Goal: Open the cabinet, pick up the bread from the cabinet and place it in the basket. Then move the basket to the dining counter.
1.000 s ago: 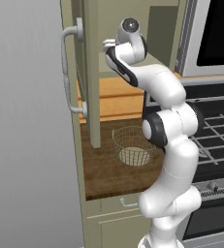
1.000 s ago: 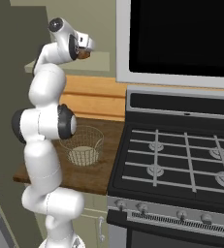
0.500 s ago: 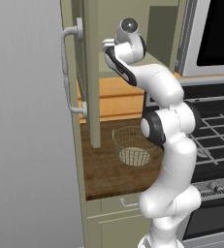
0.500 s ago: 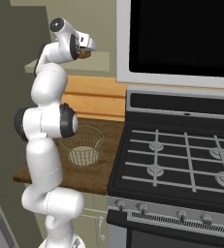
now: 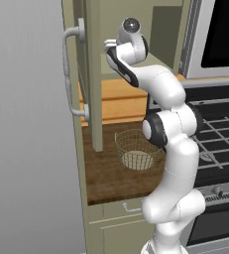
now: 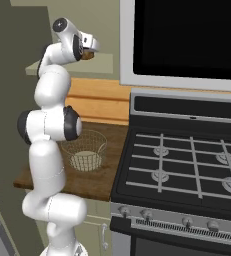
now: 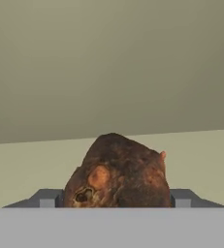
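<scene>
Step in hand: the pick of the bread (image 7: 117, 172), judged from the open cabinet door (image 5: 92, 74) and the gripper (image 6: 91, 49) raised to the cabinet shelf (image 6: 104, 61).
Cabinet: door stands swung out, its curved silver handle (image 5: 72, 74) facing left in the left base view; the opening step looks done.
Bread: a brown lump lying on the pale shelf inside the cabinet, with the back wall behind it; in the hand view it sits right at the gripper, between the two grey finger tips (image 7: 44, 197).
Gripper: one finger tip stands on each side of the bread; whether they already press it or stand a little off it I cannot tell.
Basket (image 5: 136, 150): on the dark wood counter (image 5: 108, 173) below the cabinet, just beside the arm's lower joints, with nothing orange-brown in it.
Stove (image 6: 187, 165): to the right of the counter, apart from the work.
Next move calls for: a firm hold on the bread, then a lift clear of the shelf edge and a carry down over the basket's flared rim.
Left of the task: bread into the basket, then the basket to the dining counter.
</scene>
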You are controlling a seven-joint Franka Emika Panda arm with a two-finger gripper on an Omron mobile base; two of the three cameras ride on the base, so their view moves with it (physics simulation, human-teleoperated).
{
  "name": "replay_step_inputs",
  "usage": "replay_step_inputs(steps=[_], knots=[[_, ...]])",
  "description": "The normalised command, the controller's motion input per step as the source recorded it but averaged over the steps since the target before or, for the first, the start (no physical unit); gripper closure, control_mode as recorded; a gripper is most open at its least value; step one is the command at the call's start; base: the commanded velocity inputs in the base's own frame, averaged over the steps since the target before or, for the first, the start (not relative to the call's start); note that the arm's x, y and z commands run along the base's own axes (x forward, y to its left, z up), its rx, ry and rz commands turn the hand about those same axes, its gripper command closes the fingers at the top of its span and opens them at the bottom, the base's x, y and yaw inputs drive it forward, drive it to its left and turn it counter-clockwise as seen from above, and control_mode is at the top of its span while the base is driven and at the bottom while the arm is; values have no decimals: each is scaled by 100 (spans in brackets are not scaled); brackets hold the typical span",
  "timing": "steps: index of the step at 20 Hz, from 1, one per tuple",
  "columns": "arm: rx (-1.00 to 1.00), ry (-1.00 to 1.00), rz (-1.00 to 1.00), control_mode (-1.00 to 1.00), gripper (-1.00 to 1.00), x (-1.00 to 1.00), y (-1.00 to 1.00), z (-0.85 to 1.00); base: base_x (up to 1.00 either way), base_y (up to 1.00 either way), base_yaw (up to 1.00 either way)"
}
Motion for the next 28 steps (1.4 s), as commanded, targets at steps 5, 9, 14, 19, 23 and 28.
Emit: replay_step_inputs(steps=[5,9,14,19,23,28], knots=[[0,0,0,-100,100,0,0,-5,0,0,0],[-4,0,0,-100,100,0,0,-47,0,0,0],[-3,-22,8,-100,100,-30,0,-33,0,0,0],[0,-2,0,-100,100,-4,0,-2,0,0,0],[8,0,0,-100,100,-42,-9,15,0,0,0],[14,-1,0,-100,100,-95,-3,32,0,0,0]])
